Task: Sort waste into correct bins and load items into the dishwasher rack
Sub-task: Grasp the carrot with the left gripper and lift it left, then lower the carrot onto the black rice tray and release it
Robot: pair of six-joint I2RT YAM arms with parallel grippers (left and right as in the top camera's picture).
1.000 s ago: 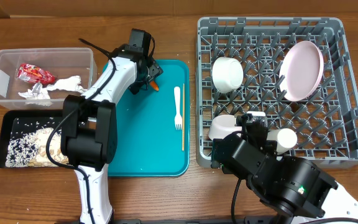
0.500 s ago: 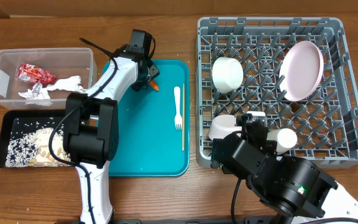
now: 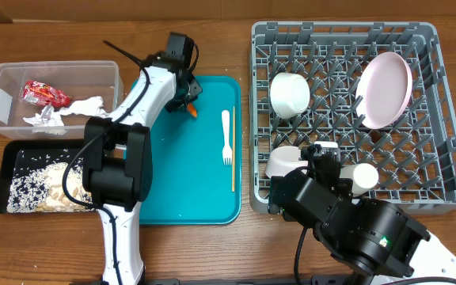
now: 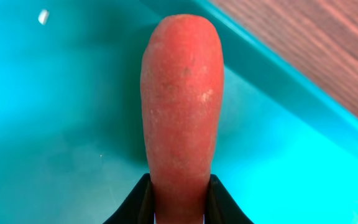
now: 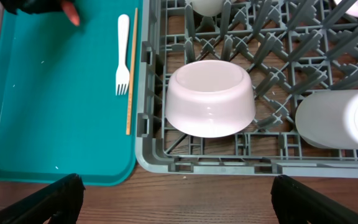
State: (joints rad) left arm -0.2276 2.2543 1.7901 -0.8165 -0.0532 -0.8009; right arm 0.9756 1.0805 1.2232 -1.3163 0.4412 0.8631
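In the left wrist view the orange carrot (image 4: 182,99) stands between my left gripper's black fingers (image 4: 135,202), which press on both its sides just above the teal tray (image 4: 55,124). Overhead, this left gripper (image 3: 187,103) is at the tray's upper left. The white fork (image 3: 226,136) and the wooden chopstick (image 3: 233,150) lie on the tray's right side. My right gripper (image 5: 179,199) is wide open and holds nothing, in front of the grey rack (image 5: 229,165), facing a white bowl (image 5: 210,106) and a cup (image 5: 337,118).
The clear tub (image 3: 6,79) holds the red wrapper (image 3: 44,93) and the napkin (image 3: 66,111). The black tray (image 3: 10,150) below it holds rice (image 3: 34,186). In the rack (image 3: 434,47) stand a pink plate (image 3: 385,89) and another bowl (image 3: 290,93).
My left gripper has closed on the carrot and carried it slightly left on the teal tray. The right arm has not moved.
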